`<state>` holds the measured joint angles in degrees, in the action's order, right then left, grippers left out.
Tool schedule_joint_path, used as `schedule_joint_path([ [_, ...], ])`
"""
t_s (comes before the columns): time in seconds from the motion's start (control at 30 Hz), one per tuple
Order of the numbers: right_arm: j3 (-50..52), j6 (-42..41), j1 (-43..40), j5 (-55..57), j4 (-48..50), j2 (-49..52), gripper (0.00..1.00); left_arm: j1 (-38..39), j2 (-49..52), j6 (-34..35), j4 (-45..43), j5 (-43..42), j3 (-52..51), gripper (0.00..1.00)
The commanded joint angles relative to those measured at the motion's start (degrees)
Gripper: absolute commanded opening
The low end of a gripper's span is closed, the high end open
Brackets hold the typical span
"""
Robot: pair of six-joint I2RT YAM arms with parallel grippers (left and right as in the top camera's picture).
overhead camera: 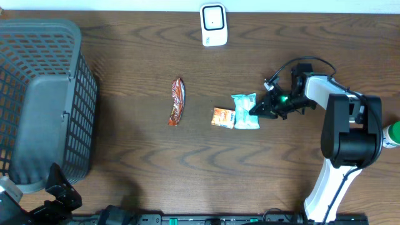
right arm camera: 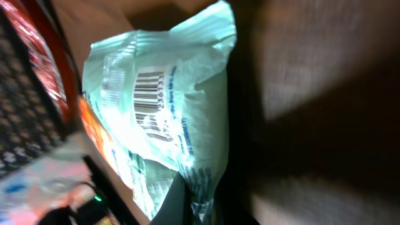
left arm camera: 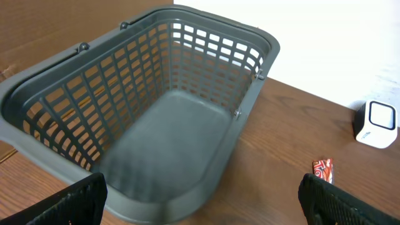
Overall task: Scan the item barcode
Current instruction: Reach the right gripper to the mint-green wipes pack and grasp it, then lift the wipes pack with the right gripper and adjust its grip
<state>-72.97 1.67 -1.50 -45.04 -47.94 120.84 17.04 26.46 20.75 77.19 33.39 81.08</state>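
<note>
A pale green packet [overhead camera: 245,110] lies mid-table, and my right gripper [overhead camera: 257,110] is shut on its right edge. In the right wrist view the packet [right arm camera: 164,119] fills the frame with its barcode [right arm camera: 149,99] facing the camera; the right gripper [right arm camera: 201,203] pinches the side edge. The white scanner [overhead camera: 213,25] stands at the far edge, also visible as the scanner [left arm camera: 375,124] in the left wrist view. My left gripper [left arm camera: 206,209] is open with nothing between its fingers, raised at the front left [overhead camera: 61,189].
A grey plastic basket [overhead camera: 37,100] takes up the left side; the left wrist view shows the basket [left arm camera: 262,47] has nothing in it. An orange packet [overhead camera: 223,117] touches the green one. A red-brown wrapped bar [overhead camera: 177,101] lies to the left. A green-and-white object [overhead camera: 392,134] sits at the right edge.
</note>
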Motion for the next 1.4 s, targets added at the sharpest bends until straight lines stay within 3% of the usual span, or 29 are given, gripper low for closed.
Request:
schedule_joint_path([
  [0.0, 0.11, 6.05, 0.68, 8.9, -1.86, -6.54, 0.01, -0.04, 0.04, -0.72, 0.17, 0.7, 0.35, 0.98],
  [0.37, 0.11, 21.2, 2.47, 5.9, -8.48, -29.66, 0.01, -0.04, 0.04, -0.72, 0.17, 0.7, 0.35, 0.98],
  [0.5, 0.11, 21.75, 3.13, 5.92, -8.81, -33.35, 0.01, -0.04, 0.04, -0.72, 0.17, 0.7, 0.35, 0.98],
  [0.67, 1.46, 18.27, 3.48, 7.13, -8.7, -32.11, 0.01, -0.04, 0.04, -0.72, 0.17, 0.7, 0.35, 0.98],
  [0.83, 3.26, 13.38, 5.33, 22.12, -6.93, -25.79, 0.01, -0.04, 0.04, -0.72, 0.15, 0.7, 0.35, 0.98],
  [1.07, 3.21, 17.88, 7.13, 24.7, -4.48, -16.02, 0.03, -0.04, 0.04, -0.72, 0.17, 0.7, 0.35, 0.98],
  [1.1, 3.21, 17.7, 7.13, 25.18, -4.09, -15.43, 0.15, -0.04, 0.04, -0.72, 0.17, 0.7, 0.35, 0.98],
  [1.17, 3.02, 16.9, 7.13, 25.24, -3.89, -15.19, 0.6, -0.04, 0.04, -0.72, 0.15, 0.7, 0.35, 0.98],
  [1.2, 2.45, 15.8, 7.13, 25.27, -4.0, -15.21, 0.74, -0.04, 0.04, -0.72, 0.15, 0.7, 0.35, 0.98],
  [1.27, 0.22, 13.18, 7.13, 25.11, -5.05, -15.28, 0.81, -0.04, 0.04, -0.72, 0.15, 0.7, 0.35, 0.98],
  [1.33, -2.93, 10.86, 7.13, 24.65, -7.45, -15.28, 0.99, -0.04, 0.04, -0.72, 0.15, 0.7, 0.35, 0.98],
  [1.37, -4.76, 9.53, 7.15, 24.3, -9.31, -15.3, 0.99, -0.04, 0.04, -0.72, 0.15, 0.7, 0.35, 0.98],
])
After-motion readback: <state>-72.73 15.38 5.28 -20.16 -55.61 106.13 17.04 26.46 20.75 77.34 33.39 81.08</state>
